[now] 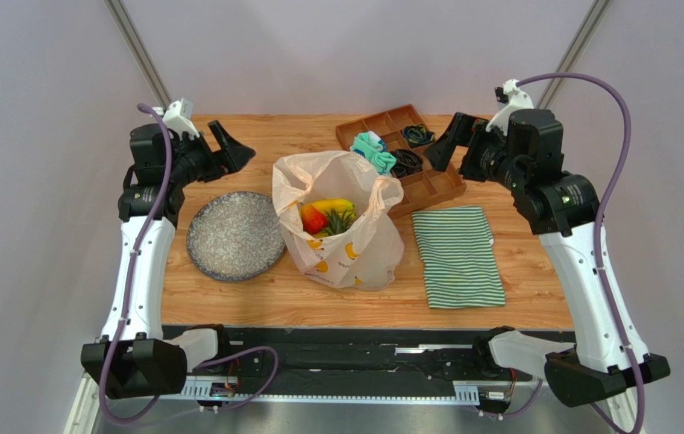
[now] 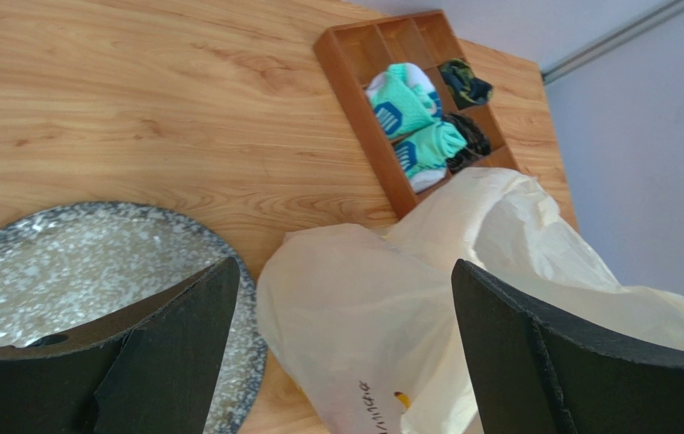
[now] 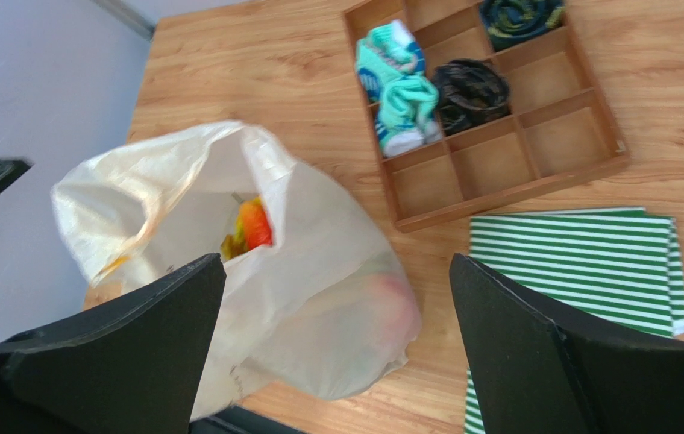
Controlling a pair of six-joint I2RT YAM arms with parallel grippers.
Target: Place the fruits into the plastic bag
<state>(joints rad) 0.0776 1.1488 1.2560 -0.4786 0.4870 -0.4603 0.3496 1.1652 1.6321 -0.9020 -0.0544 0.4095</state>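
The cream plastic bag (image 1: 341, 221) stands open-mouthed in the middle of the table, with small banana prints on its front. Inside its mouth lie the fruits (image 1: 327, 215): a red one, a yellow one and a green crown. From the right wrist view a red-orange fruit (image 3: 253, 226) shows through the bag (image 3: 255, 271) opening. My left gripper (image 1: 238, 147) hangs open up at the back left, apart from the bag (image 2: 381, 316). My right gripper (image 1: 443, 145) hangs open at the back right, above the tray. Neither holds anything.
A speckled grey plate (image 1: 235, 237) lies left of the bag. A wooden compartment tray (image 1: 436, 185) with teal and black cloth bundles sits at the back right. A green-and-white striped cloth (image 1: 457, 257) lies right of the bag.
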